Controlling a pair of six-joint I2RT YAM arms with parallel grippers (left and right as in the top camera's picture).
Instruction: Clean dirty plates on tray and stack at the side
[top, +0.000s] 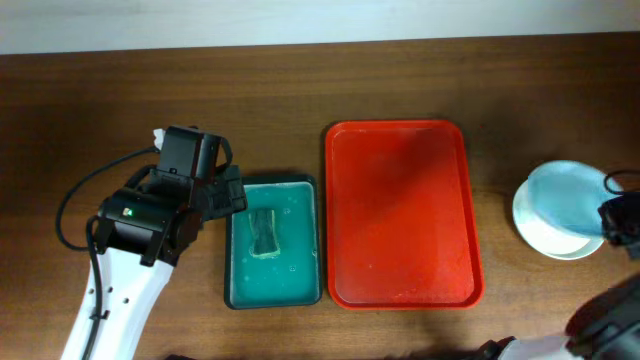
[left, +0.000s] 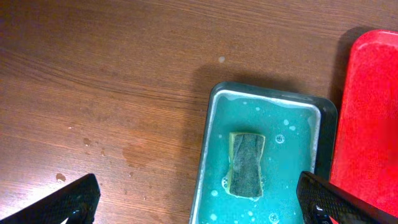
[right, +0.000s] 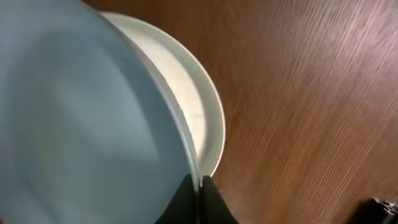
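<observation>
Brown wood-grain tabletop (top: 120, 90) carries everything, with the large flat red plastic tray (top: 400, 215) at its middle holding no plates, which suggests the cleaning is done or nearly so. Off to the right, a round pale-blue plate (top: 565, 200) lies over a round white plate (top: 545, 235), slightly offset, so the stack forms at the side as the task asks. The right gripper (right: 200, 190) is pinched on the pale-blue plate's rim, probably to settle it squarely. Just beside the tray's left edge sits the dark teal rectangular basin (left: 214, 99) of soapy water with a yellow-green sponge (left: 245, 165) in it; the left gripper (left: 198, 180) hovers above, fingers spread wide and holding nothing, likely parked by the sponge
</observation>
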